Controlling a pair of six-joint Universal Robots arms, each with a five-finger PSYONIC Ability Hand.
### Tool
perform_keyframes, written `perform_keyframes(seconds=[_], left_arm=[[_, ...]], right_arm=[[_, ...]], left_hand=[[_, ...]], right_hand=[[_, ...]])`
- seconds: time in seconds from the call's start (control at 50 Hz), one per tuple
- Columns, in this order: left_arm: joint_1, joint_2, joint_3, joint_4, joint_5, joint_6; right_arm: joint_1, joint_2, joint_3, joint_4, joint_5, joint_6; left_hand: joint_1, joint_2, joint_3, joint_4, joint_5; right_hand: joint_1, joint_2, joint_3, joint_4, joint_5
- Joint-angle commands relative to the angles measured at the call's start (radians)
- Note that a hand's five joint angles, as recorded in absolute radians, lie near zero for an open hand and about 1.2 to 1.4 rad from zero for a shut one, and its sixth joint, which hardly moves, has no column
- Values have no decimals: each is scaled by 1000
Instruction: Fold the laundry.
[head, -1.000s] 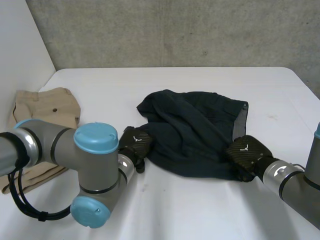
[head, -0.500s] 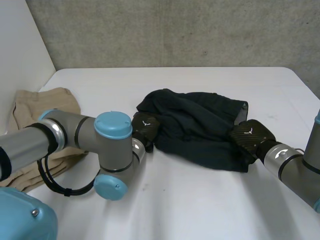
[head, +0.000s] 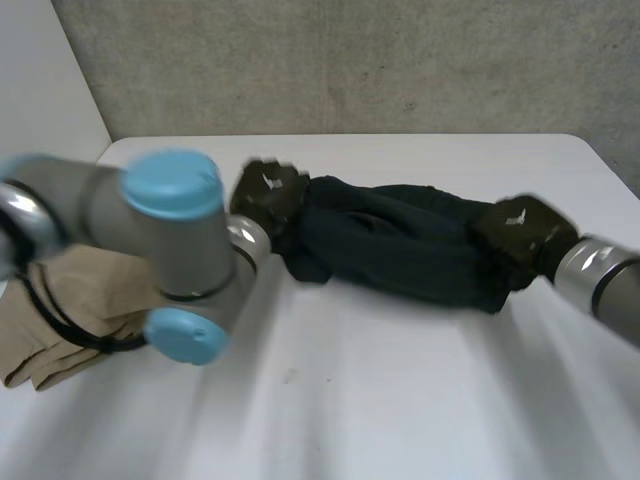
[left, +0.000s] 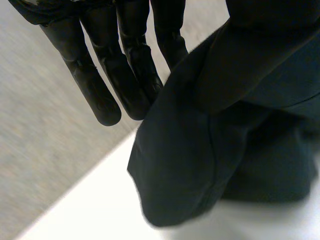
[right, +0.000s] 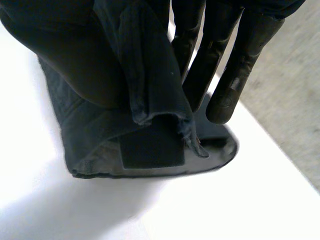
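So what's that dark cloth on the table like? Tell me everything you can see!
The dark cloth is soft, navy-black fabric, folded over into a long, wrinkly bundle lying sideways across the white table. The left hand pinches one end and the right hand pinches the other. At the left hand's end a rounded corner with a stitched seam hangs down. At the right hand's end there is a folded hem with a slightly frayed edge.

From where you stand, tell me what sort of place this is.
Likely a robotics lab, not a home: a white table, a raw concrete wall behind it, and two robot arms handling a dark garment.
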Motion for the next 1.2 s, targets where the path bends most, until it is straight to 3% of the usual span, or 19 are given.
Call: perform_keyframes(seconds=[0.02, 0.1, 0.24, 0.32, 0.46, 0.64, 0.68, 0.7, 0.74, 0.76, 0.84, 1.0, 1.14, 1.2], left_arm=[[-6, 358, -141, -80, 5, -12], [-12, 523, -192, -82, 11, -8], [-12, 544, -222, -83, 14, -8], [-1, 469, -233, -88, 13, -5], [2, 264, -215, -85, 16, -6], [-1, -9, -55, -92, 3, 0], [0, -25, -38, -95, 5, -3], [3, -28, -29, -98, 5, -5], [5, -28, -29, -99, 2, -6], [5, -26, -31, -99, 6, -9], [6, 1, -41, -99, 3, -12], [32, 138, -147, -92, 17, -12], [63, 132, -187, -85, 26, -14], [104, 93, -178, -85, 71, -14]], right_arm=[[2, -127, -199, 201, -8, 33], [2, -191, -323, 271, -20, 64], [-2, -187, -425, 359, -34, 65], [-2, -106, -446, 396, -33, 58], [15, 161, -555, 431, -6, 47], [97, 378, -658, 378, 162, 58], [114, 390, -657, 341, 187, 58], [119, 392, -651, 318, 201, 59], [124, 390, -640, 296, 213, 59], [124, 386, -634, 287, 216, 62], [116, 353, -598, 241, 216, 114], [117, 153, -419, 175, 192, 179], [113, 100, -247, 184, 75, 184], [113, 102, -190, 181, 38, 180]], left_hand=[[270, 201, 214, 198, 255], [270, 201, 214, 198, 255], [270, 201, 214, 198, 255], [270, 201, 214, 198, 255], [270, 201, 214, 198, 255], [270, 201, 214, 198, 255], [67, -2, 10, -6, 51], [-394, -463, -450, -466, -410], [-670, -740, -727, -743, -686], [-695, -764, -751, -767, -711], [-818, -887, -875, -891, -834], [-745, -814, -802, -818, -761], [-642, -711, -699, -715, -658], [-625, -694, -681, -697, -640]], right_hand=[[459, 235, 237, 210, 251], [459, 235, 237, 210, 251], [459, 235, 237, 210, 251], [459, 235, 237, 210, 251], [459, 235, 237, 210, 251], [459, 235, 237, 210, 251], [414, 190, 191, 165, 205], [-46, -270, -268, -295, -254], [-638, -862, -860, -887, -846], [-763, -987, -985, -1012, -971], [-763, -987, -985, -1012, -971], [-763, -987, -985, -1012, -971], [-673, -897, -896, -922, -882], [-656, -879, -878, -904, -864]])
